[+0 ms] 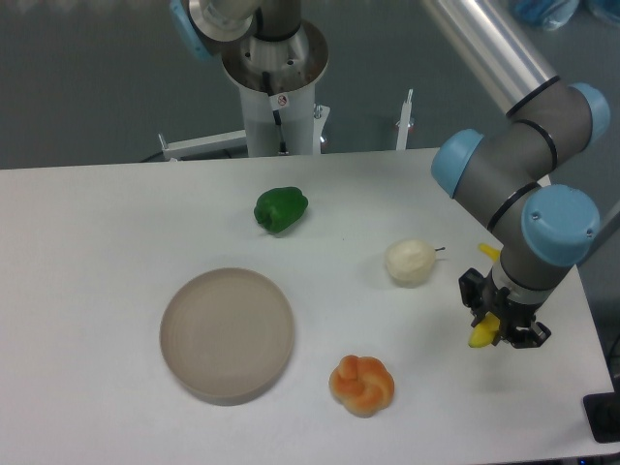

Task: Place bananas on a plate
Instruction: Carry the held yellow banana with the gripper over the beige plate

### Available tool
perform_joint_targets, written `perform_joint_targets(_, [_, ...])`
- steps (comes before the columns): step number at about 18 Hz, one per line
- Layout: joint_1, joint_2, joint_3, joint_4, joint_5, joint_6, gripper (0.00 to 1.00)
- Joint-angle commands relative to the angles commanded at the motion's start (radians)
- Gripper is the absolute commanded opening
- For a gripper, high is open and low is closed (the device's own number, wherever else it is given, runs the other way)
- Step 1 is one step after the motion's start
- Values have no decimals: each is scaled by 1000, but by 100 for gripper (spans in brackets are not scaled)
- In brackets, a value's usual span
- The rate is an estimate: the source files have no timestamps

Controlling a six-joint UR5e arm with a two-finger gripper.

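Observation:
The banana (481,335) is mostly hidden behind the arm's wrist at the right of the table; one yellow end shows between the black fingers and another yellow tip (490,252) peeks out above the wrist. My gripper (504,327) is above the table around the banana, its fingers closed on the yellow end. The beige plate (227,334) lies far to the left of the gripper, with nothing on it.
A pale cream pear-like fruit (410,262) sits just left of the gripper. An orange knotted bun (361,385) lies between plate and gripper near the front. A green pepper (281,208) is behind the plate. The table's right edge is close to the gripper.

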Motion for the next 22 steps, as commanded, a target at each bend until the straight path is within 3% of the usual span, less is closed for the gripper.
perform_joint_targets(5, [-8, 8, 15, -2, -2, -2, 17])
perform_joint_targets(10, [-103, 43, 5, -8, 0, -72, 17])
perform_joint_targets(13, [-207, 70, -18, -9, -9, -230, 16])
perform_joint_targets(16, [-311, 86, -90, -3, 0, -319, 16])
perform_joint_targets(19, [-363, 87, -117, -2, 3, -466, 16])
perform_joint_targets(22, [-386, 83, -118, -2, 5, -495, 16])
